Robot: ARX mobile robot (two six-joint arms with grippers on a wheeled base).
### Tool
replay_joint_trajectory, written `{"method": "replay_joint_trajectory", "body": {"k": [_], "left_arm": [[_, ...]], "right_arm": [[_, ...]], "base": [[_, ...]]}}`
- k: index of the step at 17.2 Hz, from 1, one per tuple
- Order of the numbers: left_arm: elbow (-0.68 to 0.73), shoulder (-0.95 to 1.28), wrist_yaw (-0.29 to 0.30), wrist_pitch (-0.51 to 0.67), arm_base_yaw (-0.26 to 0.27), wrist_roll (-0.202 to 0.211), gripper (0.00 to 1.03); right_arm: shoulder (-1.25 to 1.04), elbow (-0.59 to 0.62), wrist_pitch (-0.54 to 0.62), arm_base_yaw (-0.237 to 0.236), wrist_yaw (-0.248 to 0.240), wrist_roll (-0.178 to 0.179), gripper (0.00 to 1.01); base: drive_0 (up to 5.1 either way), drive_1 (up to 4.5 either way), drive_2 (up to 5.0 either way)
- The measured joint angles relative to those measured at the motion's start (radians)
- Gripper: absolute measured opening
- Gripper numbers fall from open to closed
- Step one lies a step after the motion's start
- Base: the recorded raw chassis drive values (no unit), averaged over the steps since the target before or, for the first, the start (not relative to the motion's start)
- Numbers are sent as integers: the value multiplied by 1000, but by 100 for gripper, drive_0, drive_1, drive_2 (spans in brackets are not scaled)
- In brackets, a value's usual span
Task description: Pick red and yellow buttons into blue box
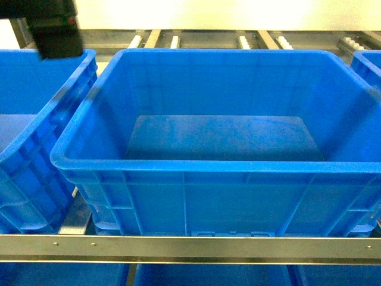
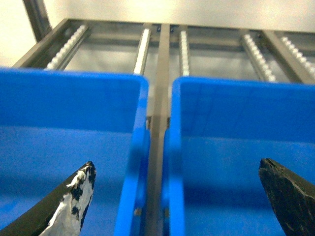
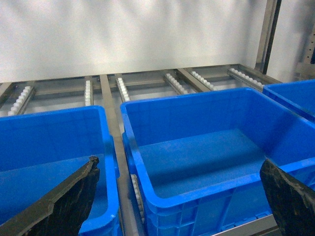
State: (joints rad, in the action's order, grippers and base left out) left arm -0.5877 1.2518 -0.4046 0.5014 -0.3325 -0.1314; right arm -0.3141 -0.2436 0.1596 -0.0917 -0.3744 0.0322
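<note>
Head view: centre blue box [image 1: 220,167] fills the frame, floor bare, no buttons in it. A neighbour box [image 1: 36,137] sits just left of it, and another box's corner [image 1: 369,62] just right. The dark block at top left, above the neighbour box, is probably the left arm [image 1: 56,30]; its fingers are cut off. The metal rail [image 1: 190,247] runs along the front, below the centre box.

Left wrist view: left gripper [image 2: 177,196] hangs over the gap between two boxes, the left box [image 2: 69,128] and the right box [image 2: 246,132], with jaws spread wide and nothing between them. The roller rack [image 2: 162,49] lies behind the boxes. Picture is soft, and only the tips show.

Right wrist view: right gripper [image 3: 182,196] is in front of the middle box [image 3: 206,147], jaws wide apart, holding nothing. The box floor is bare here too.

Red and yellow buttons: not visible in any view, so I can't place them. Likely outside these frames or on a lower level.

Risks: with no buttons in sight, any reach is blind. The boxes are identical and nothing marks the target, so a drop in the wrong one is easy. The left gripper straddles the gap, so descending there would hit the rims.

Hidden: the left neighbour's floor is mostly out of frame, and whatever is below the rail is cropped.
</note>
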Motion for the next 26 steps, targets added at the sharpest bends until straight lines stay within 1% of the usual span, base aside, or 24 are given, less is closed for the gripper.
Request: {"method": "replay_joint_trajectory", "body": {"k": [1, 2, 3, 6, 7, 8, 9, 10, 11, 12, 13, 14, 16, 17, 18, 20, 21, 22, 23, 24, 26], "left_arm": [[69, -102, -8, -39, -5, -5, 98], [89, -160, -10, -45, -8, -12, 98], [79, -185, -11, -23, -9, -19, 98], [67, -170, -11, -33, -9, -22, 98], [92, -172, 38, 52, 3, 2, 92], [131, -198, 85, 101, 28, 39, 83], [181, -235, 116, 121, 55, 68, 74], [248, -285, 152, 125, 87, 93, 62], [264, -297, 161, 126, 95, 98, 58], [277, -306, 168, 127, 105, 103, 54], [295, -320, 182, 127, 116, 107, 48], [337, -360, 207, 127, 139, 113, 36], [391, -431, 245, 119, 176, 114, 14], [418, -467, 263, 107, 194, 112, 1], [441, -500, 278, 94, 208, 116, 2], [477, -567, 303, 63, 235, 117, 2], [490, -601, 330, 43, 261, 117, 2], [507, -641, 397, 21, 325, 118, 2], [517, -669, 389, 0, 339, 117, 2], [527, -700, 402, -18, 334, 118, 2], [541, -757, 405, -61, 330, 118, 2]], "right_arm": [[0, 0, -1, 0, 0, 0, 98], [0, 0, 0, 0, 0, 0, 98], [0, 0, 0, 0, 1, 0, 98], [0, 0, -1, 0, 0, 0, 98], [0, 0, 0, 0, 0, 0, 98], [3, -6, -32, 10, 39, -3, 96], [14, -10, -101, 69, 172, -11, 87], [39, 19, -110, 99, 305, -19, 72], [47, 29, -107, 98, 332, -20, 68], [50, 34, -107, 98, 345, -23, 65], [62, 48, -103, 97, 373, -26, 59], [75, 66, -99, 92, 375, -26, 48], [177, 104, -192, 92, 375, -26, 26], [219, 121, -186, 92, 375, -26, 13], [219, 123, -179, 92, 375, -27, 2], [235, 154, -177, 92, 375, -30, 2], [243, 164, -174, 92, 375, -30, 2], [251, 171, -172, 92, 375, -30, 2], [256, 176, -171, 92, 374, -30, 2], [260, 183, -168, 92, 375, -30, 2], [271, 194, -167, 92, 375, -30, 2]], "base": [[0, 0, 0], [0, 0, 0], [0, 0, 0], [0, 0, 0], [0, 0, 0], [0, 0, 0], [0, 0, 0], [0, 0, 0], [0, 0, 0], [0, 0, 0], [0, 0, 0], [0, 0, 0], [0, 0, 0], [0, 0, 0], [0, 0, 0], [0, 0, 0], [0, 0, 0], [0, 0, 0], [0, 0, 0], [0, 0, 0], [0, 0, 0]]}}
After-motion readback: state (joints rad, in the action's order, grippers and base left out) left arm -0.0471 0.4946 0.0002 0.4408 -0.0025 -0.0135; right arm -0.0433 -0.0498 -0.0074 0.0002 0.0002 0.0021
